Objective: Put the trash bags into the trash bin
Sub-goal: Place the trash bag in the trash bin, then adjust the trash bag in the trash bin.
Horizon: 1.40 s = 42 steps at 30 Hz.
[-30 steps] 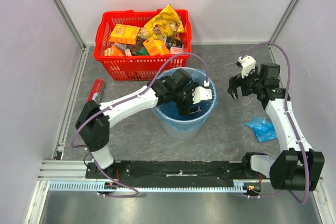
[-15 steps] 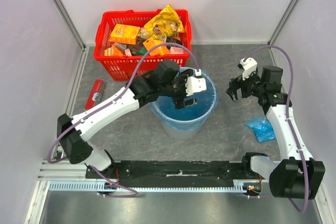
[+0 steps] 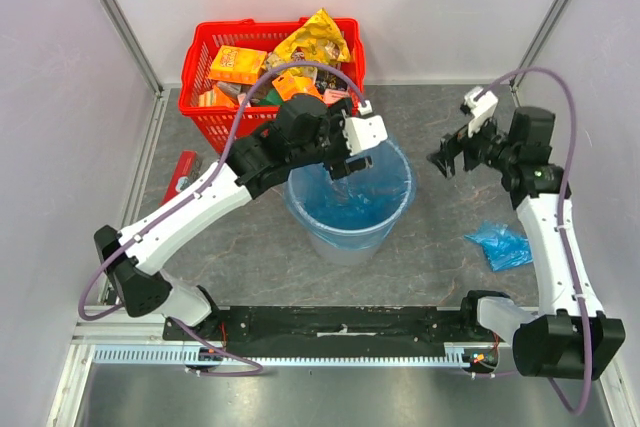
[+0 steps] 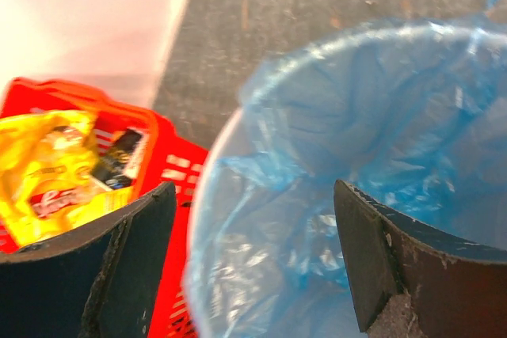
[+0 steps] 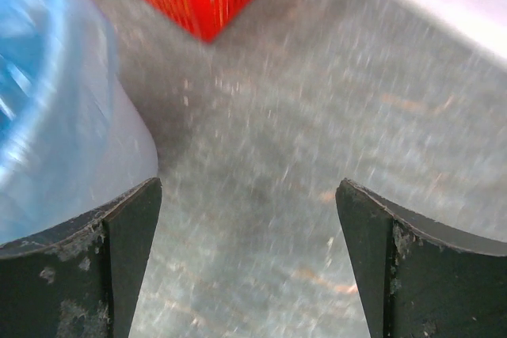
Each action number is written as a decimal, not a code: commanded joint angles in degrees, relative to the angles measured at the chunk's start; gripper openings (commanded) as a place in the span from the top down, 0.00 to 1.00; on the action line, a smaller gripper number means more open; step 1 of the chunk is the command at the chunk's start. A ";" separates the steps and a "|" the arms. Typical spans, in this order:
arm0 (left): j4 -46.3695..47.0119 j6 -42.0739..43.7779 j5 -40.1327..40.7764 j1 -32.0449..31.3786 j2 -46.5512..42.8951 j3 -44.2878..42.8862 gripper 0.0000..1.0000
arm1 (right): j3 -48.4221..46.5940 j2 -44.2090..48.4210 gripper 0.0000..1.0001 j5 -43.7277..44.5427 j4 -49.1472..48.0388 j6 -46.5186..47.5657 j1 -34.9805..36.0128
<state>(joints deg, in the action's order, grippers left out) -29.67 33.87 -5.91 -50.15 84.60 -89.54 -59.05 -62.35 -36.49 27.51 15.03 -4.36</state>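
Note:
The light-grey trash bin (image 3: 345, 247) stands mid-table, lined with a blue trash bag (image 3: 352, 204) that spreads up to its rim. My left gripper (image 3: 347, 162) hovers open over the bin's far rim. In the left wrist view its open gripper (image 4: 253, 263) frames the bin's rim (image 4: 194, 235) and the glossy blue bag (image 4: 380, 140), gripping nothing. A second crumpled blue trash bag (image 3: 500, 245) lies on the table at the right, beside the right arm. My right gripper (image 3: 447, 159) is open and empty to the right of the bin, above bare table (image 5: 261, 156), with the bin's wall (image 5: 71, 156) at its left.
A red mesh basket (image 3: 270, 117) full of snack packs, with a yellow packet (image 3: 318, 39) on top, stands just behind the bin. A small red object (image 3: 185, 169) lies at the left by the wall rail. Walls close in the left, right and back.
My left gripper rose out of the bin and drew back toward its far rim, staying open. My right gripper shifted up and slightly toward the bin.

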 commanded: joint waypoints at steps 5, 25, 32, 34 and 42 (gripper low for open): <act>1.82 -2.40 6.18 5.41 -3.56 -8.10 0.13 | -21.96 -6.02 0.02 -9.65 3.95 1.57 2.85; -3.82 -5.21 0.20 18.42 -14.02 -1.26 0.10 | -36.23 -22.73 0.11 12.31 19.16 20.04 31.77; -3.90 -5.21 -1.20 19.39 -14.20 -0.38 0.10 | -36.66 -24.92 0.45 17.06 18.11 20.83 33.89; -3.90 -5.04 -1.29 19.39 -14.11 -0.46 0.10 | -36.93 -25.10 0.55 17.42 18.02 20.92 34.07; -3.82 -5.04 -2.00 19.65 -13.76 -0.29 0.10 | -37.81 -25.02 0.85 17.50 18.02 20.83 34.33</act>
<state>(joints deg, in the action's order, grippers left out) -34.22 30.72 -6.44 -30.87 71.31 -89.91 -94.19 -87.46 -19.31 45.50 35.90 29.47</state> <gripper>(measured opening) 0.899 0.263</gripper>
